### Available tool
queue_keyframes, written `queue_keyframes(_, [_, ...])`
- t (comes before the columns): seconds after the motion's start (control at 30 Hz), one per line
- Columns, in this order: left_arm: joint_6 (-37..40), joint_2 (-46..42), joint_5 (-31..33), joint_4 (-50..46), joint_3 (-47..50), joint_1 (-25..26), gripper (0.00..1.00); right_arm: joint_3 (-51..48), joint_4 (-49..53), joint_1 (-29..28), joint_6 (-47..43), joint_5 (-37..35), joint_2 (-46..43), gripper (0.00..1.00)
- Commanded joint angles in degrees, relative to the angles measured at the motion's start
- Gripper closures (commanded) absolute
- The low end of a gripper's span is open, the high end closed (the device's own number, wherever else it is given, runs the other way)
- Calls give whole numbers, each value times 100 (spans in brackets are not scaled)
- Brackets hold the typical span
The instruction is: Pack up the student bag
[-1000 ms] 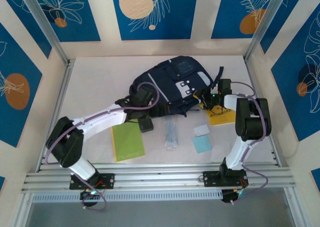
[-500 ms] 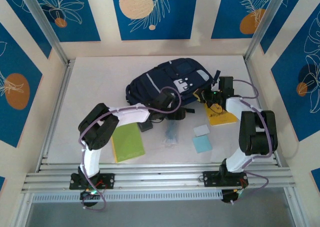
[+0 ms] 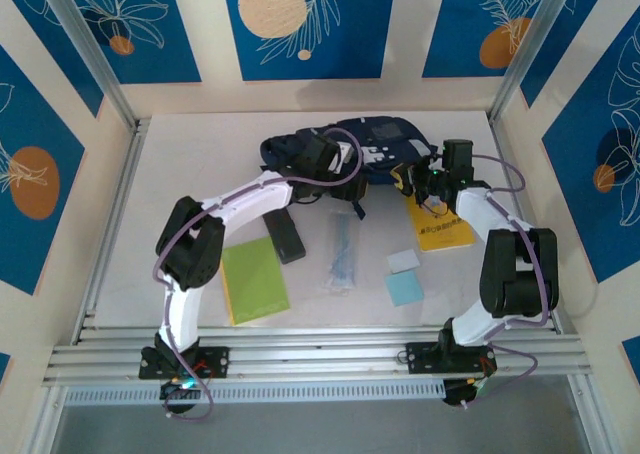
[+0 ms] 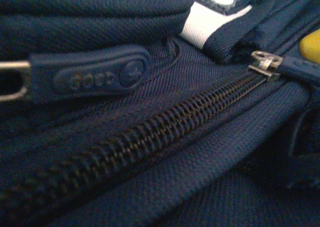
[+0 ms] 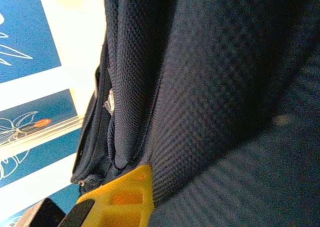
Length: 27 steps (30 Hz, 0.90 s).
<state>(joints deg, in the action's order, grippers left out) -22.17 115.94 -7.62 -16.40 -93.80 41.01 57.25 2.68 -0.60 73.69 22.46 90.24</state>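
The navy student bag (image 3: 375,139) lies bunched up at the back of the table. My left gripper (image 3: 345,174) presses against its front, and the fabric hides the jaws. The left wrist view is close on a closed zipper (image 4: 150,132), a rubber pull tab (image 4: 95,77) and a second metal slider (image 4: 265,62). My right gripper (image 3: 428,179) is at the bag's right side. In the right wrist view a yellow fingertip (image 5: 120,199) lies tight against the bag's mesh fabric (image 5: 215,102), and the gripper (image 5: 155,187) is shut on it.
A yellow book (image 3: 442,224) lies under the right arm. In front of the bag are a black case (image 3: 288,236), a green notebook (image 3: 253,279), a clear pouch of pens (image 3: 342,264), a white card (image 3: 403,260) and a light blue card (image 3: 405,288).
The bag has shifted toward the back wall and bunched up. My left arm swung back and right along with it. The right gripper closed on the bag's side and edged back, uncovering more of the yellow book.
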Motion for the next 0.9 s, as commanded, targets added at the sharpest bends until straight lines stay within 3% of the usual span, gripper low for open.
queue_keyframes(0.0, [-208,98,-480,-79,-314,11,21,310,64,-115,316,732,154,100])
queue_keyframes(0.07, [-353,79,-351,-244,-341,13,21,304,-73,-103,490,727,257,100])
queue_keyframes(0.23, [-530,-216,365,-1312,-226,-31,7,279,-458,-2,961,677,467,100])
queue_keyframes(0.33, [-558,-603,290,-1605,177,-43,0,445,-377,-33,972,569,551,100])
queue_keyframes(0.5, [-966,-1137,-397,-1156,706,1,0,650,-310,-105,1004,477,700,100])
queue_keyframes(0.6, [-1154,-1133,-628,-597,769,63,5,664,-367,-140,1091,420,748,100])
queue_keyframes(0.8, [-1373,-655,-741,616,841,295,32,638,-484,-229,1360,301,760,100])
queue_keyframes(0.87, [-1428,-487,-692,899,863,370,37,655,-523,-239,1447,309,775,100])
